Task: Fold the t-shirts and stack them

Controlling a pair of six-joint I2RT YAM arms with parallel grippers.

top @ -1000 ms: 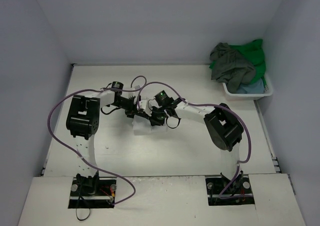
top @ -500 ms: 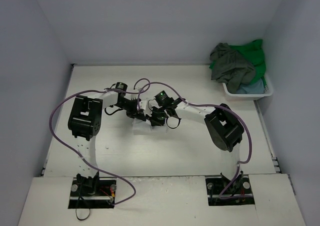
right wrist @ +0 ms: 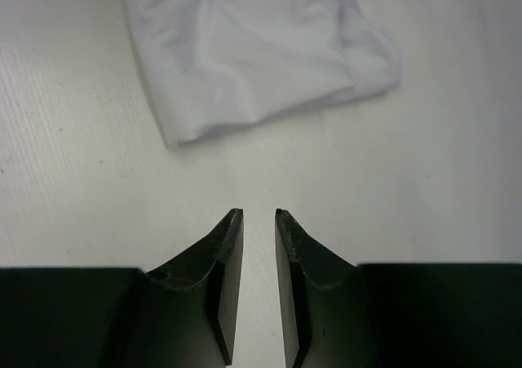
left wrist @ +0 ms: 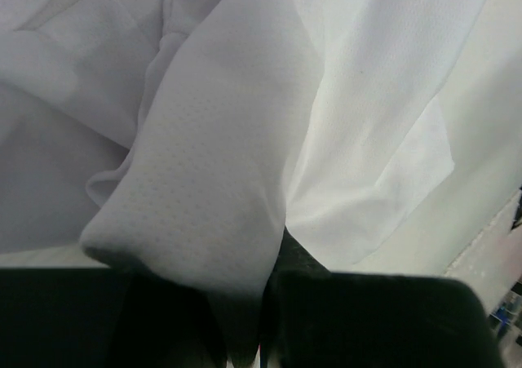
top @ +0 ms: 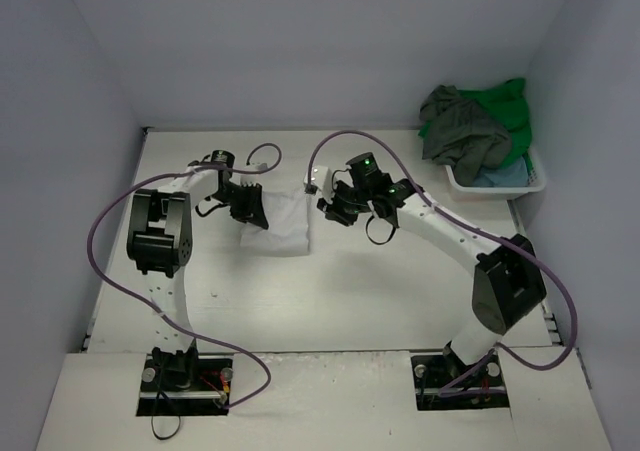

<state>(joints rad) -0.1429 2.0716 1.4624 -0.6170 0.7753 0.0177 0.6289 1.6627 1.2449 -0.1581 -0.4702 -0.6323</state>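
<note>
The white t-shirt [top: 287, 225] lies as a folded bundle on the table, left of centre. My left gripper [top: 252, 211] sits at its left edge, shut on a fold of the white cloth [left wrist: 220, 180] that fills the left wrist view. My right gripper [top: 325, 205] hovers just right of the bundle, open by a narrow gap with nothing between its fingers [right wrist: 231, 254]; the white t-shirt [right wrist: 261, 50] lies ahead of it. The dark grey-olive t-shirt [top: 458, 131], the bright green one [top: 512, 111] and a light blue one [top: 503, 175] are heaped in the basket.
The white plastic basket [top: 470, 183] stands at the back right corner against the right wall. Purple cables loop over both arms near the white shirt. Walls close off the table at the left, back and right.
My left gripper has shut on the white shirt and drawn it toward the back left. My right gripper has opened slightly and lifted, moving a little to the right.
</note>
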